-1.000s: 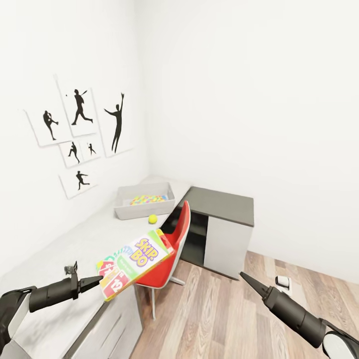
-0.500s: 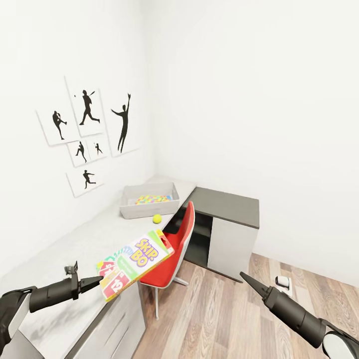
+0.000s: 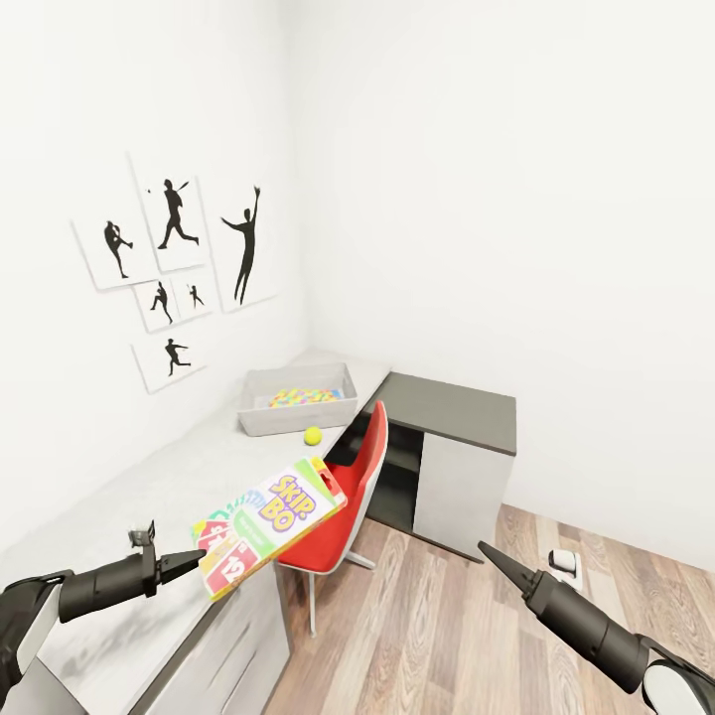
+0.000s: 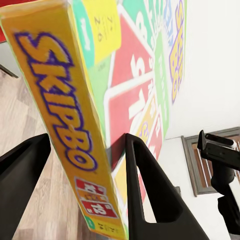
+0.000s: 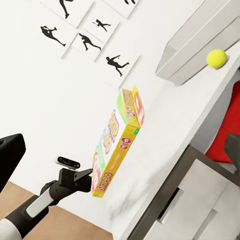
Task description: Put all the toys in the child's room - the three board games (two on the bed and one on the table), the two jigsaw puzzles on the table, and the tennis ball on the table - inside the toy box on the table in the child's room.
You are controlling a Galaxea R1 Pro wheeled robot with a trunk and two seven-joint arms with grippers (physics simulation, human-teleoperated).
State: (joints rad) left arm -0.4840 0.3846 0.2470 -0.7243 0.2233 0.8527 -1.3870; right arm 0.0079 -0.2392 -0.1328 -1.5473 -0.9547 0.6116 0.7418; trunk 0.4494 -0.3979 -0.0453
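Skip-Bo board game (image 3: 268, 524) sits clamped by its edge in the left gripper (image 3: 195, 561); right gripper (image 3: 489, 552) wide open, empty.

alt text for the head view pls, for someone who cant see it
The left gripper holds a colourful Skip-Bo board game box above the edge of a long pale desk. Farther along it sit a light-grey toy tray holding bright puzzle pieces and a yellow-green tennis ball, beside a red chair.

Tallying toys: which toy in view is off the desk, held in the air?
The green-and-red Skip-Bo board game box, clamped in the left gripper; the small yellow-green tennis ball rests on the pale desk.
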